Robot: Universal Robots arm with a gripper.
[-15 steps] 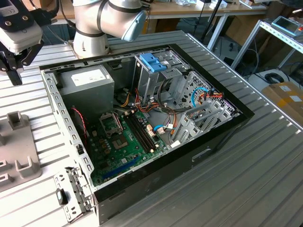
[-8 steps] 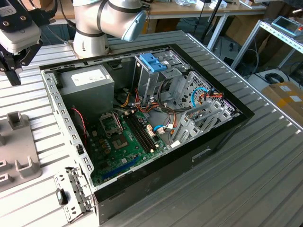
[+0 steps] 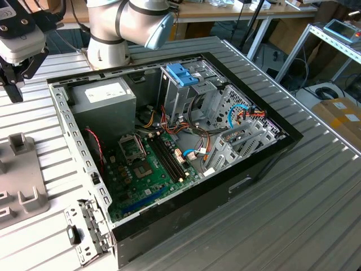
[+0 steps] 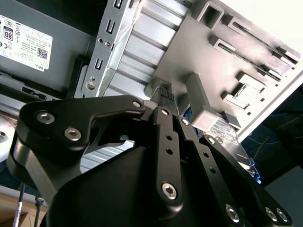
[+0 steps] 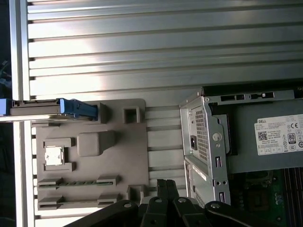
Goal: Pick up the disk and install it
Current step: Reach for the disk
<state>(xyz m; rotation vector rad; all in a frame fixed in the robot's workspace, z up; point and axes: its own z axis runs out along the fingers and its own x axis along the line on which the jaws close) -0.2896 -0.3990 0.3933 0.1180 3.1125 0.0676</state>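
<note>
Slats of bare aluminium run across the table [image 3: 293, 214] in the exterior view, where an open computer case [image 3: 225, 180] lies with its motherboard [image 3: 146, 164], a grey power-supply box [image 3: 101, 101] and a blue latch [image 3: 183, 73] on the drive cage in plain sight. At the exterior view's left the gripper [image 3: 15, 90] hangs above the table beside the case, over the far end of a grey fixture tray [image 3: 22, 180]. The second wrist view looks along the black linkage to the gripper [image 4: 164, 94]: its tips are pressed together with nothing between them, well above the tray [image 4: 199, 42] and its upright posts. Past the linkage a patch of the disk [image 4: 226, 135] shows, silver with blue plastic at its edge. The first wrist view lays the tray [image 5: 118, 142] out flat and places things more exactly: the disk [image 5: 38, 109] stands on edge in a slot at the tray's border, its light-blue rail [image 5: 78, 108] toward the tray's middle, well apart from the gripper [image 5: 164, 185], whose closed tips sit over the opposite border. A chip [image 5: 53, 156] and a memory stick [image 5: 78, 183] rest in other pockets, and the case's rear panel [image 5: 208, 142] is beside the tray.
</note>
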